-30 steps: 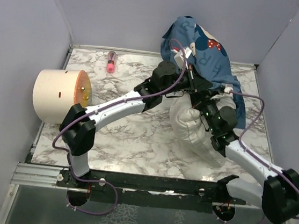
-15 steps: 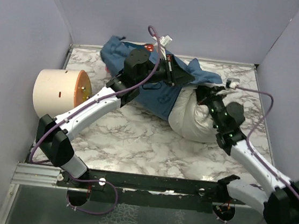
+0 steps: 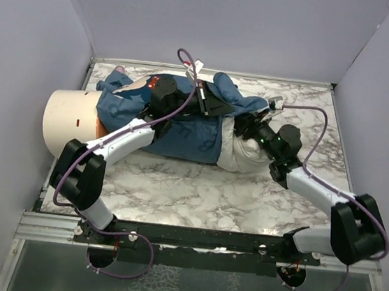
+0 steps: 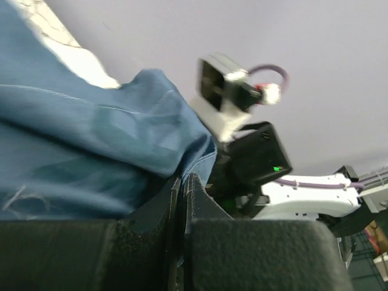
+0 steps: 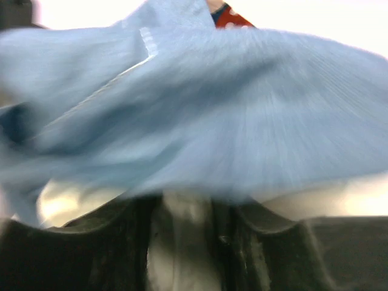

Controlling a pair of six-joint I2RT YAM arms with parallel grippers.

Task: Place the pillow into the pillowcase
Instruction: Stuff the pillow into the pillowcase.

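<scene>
Currently, blue pillowcase point(image 3: 175, 126) is seen spread across upper centre of top frame, draped over left end of white pillow point(image 3: 239, 157). Pillowcase edge is clamped between closed jaws of left gripper point(image 4: 183, 179). Right gripper point(image 5: 185, 209) jaws are held apart, white pillow fabric seen between them.

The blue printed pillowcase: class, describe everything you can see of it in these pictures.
The blue fabric pillowcase, soft and wrinkled, printed with pale shapes and a red patch, is held up crosswise above the back of the marble table. Its right end drapes over part of the plump white pillow, whose end shows beyond it. The left gripper is shut on a fold of its stitched edge.
</scene>
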